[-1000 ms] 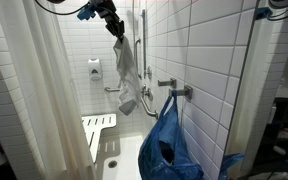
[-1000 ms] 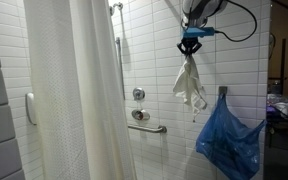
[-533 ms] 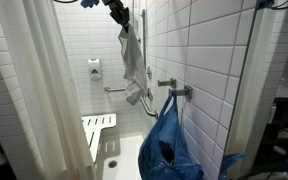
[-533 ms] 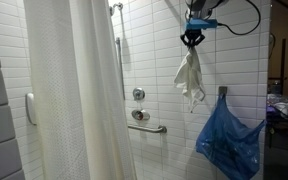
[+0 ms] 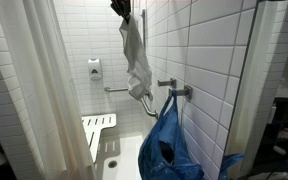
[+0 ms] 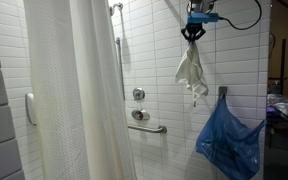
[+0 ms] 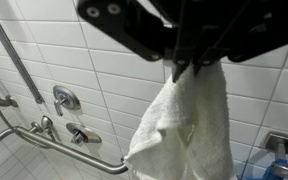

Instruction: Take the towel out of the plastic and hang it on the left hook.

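Observation:
A white towel (image 5: 134,62) hangs limp from my gripper (image 5: 123,10), which is shut on its top end high up near the tiled wall. It also shows in an exterior view (image 6: 191,73) below the gripper (image 6: 192,30), and in the wrist view (image 7: 184,130) under the black jaws (image 7: 192,66). A blue plastic bag (image 5: 168,140) hangs from a metal wall hook (image 5: 182,92) below and beside the towel; it shows in both exterior views (image 6: 229,135). A second hook (image 5: 164,83) sits just beside it. The hooks are well below the towel's top.
A white shower curtain (image 6: 79,90) hangs at one side. A vertical grab bar (image 6: 118,50), a horizontal grab bar (image 6: 149,127) and shower valves (image 7: 66,100) are on the tiled wall. A folding shower seat (image 5: 96,127) is lower down.
My gripper has risen with the towel, close to the top of the exterior views. The towel now hangs higher above the bag.

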Robot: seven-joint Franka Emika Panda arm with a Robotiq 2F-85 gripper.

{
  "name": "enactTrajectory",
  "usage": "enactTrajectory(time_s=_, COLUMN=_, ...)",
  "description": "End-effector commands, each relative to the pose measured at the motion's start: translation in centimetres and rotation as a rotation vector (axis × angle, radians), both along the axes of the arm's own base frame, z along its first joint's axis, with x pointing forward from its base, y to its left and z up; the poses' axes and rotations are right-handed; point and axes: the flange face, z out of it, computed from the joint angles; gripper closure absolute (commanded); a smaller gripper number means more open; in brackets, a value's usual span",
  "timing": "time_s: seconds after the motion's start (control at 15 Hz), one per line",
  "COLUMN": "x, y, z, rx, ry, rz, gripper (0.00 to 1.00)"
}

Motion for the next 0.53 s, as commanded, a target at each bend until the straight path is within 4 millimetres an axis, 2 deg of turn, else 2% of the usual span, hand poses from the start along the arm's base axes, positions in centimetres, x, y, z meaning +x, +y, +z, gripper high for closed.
enactTrajectory(time_s=0.0, x=0.0, y=-0.03, z=0.32, rx=0.0, ry=0.002, rz=0.004, gripper=0.99)
enactTrajectory(time_s=0.07, x=-0.03, y=-0.06, z=0.37, rx=0.0, ry=0.002, rz=0.004, gripper=0.96)
enactTrajectory(time_s=0.47, x=0.0, y=-0.19, z=0.16, rx=0.001, ry=0.006, rz=0.001, gripper=0.96)
